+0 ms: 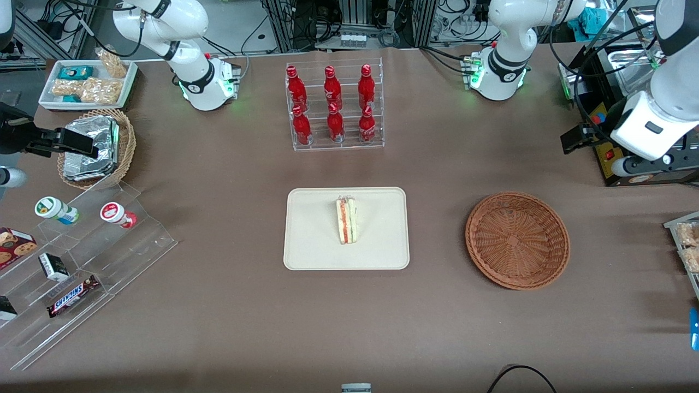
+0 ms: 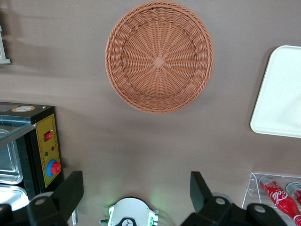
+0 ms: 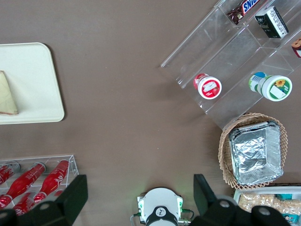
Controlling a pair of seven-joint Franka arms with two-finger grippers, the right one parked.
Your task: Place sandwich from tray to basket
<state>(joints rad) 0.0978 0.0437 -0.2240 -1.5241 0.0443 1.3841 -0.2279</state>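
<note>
Saw the sandwich [image 1: 347, 220] whole only in the front view, on the tray [image 1: 311, 229], with its layers showing; caught just part of it, a pale bread face, in the parked arm's wrist view. Got the basket [image 1: 517, 240] in full from both the front view and the left wrist view, but only part of the tray in the latter. Found the oven's panel [image 2: 47, 148] plainer in that wrist view, with its red buttons and blue ring; found it partly hidden by the hand in the front view. Saw two bottles [image 1: 366, 87] cut off in the left wrist view, against six in the front view. Made out little of the packs [image 1: 689, 234] at the front view's edge. Found the gripper [image 1: 570, 141] raised near the oven [image 1: 669, 177], at the working arm's end, with fingers spread wide and nothing between them. Placed the sandwich well apart from the hand, toward the parked arm's end and nearer the front camera; placed the basket nearer that camera than the hand, between hand and sandwich sideways, and bare inside.
</note>
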